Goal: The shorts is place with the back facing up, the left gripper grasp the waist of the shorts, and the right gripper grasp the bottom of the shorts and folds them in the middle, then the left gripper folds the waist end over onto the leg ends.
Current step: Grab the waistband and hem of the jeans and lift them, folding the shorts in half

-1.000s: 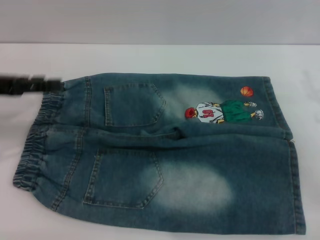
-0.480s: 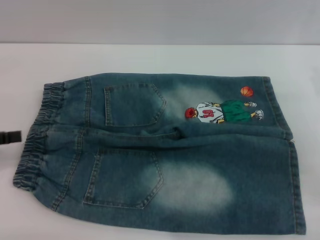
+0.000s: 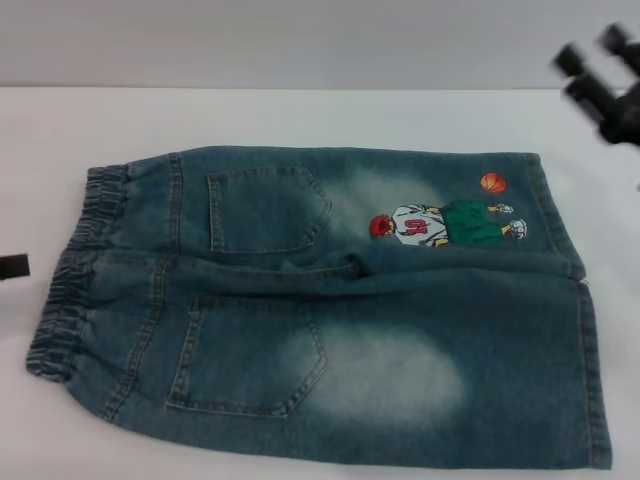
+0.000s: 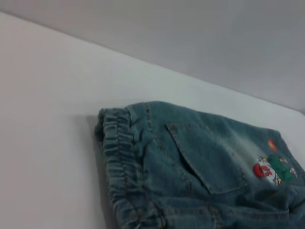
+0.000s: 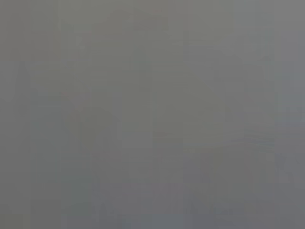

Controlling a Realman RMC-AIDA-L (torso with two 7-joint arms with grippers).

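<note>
Neither fold has begun: the shorts (image 3: 330,300) lie flat, back up, across the white surface (image 3: 300,115), waist (image 3: 75,270) at the left. The left hand (image 3: 12,266) sits at the left edge; whether it is apart or together cannot be told. The right hand (image 3: 600,75) hovers far right, fingers apart, clear of the hems (image 3: 575,300). Next, each must reach its end. Denim is faded, with pale patches.

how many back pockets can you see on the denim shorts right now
2. On the shorts, one back pocket sits on the farther leg, near the waist; the other pocket sits on the nearer leg. Both are fully in view, none hidden.
</note>
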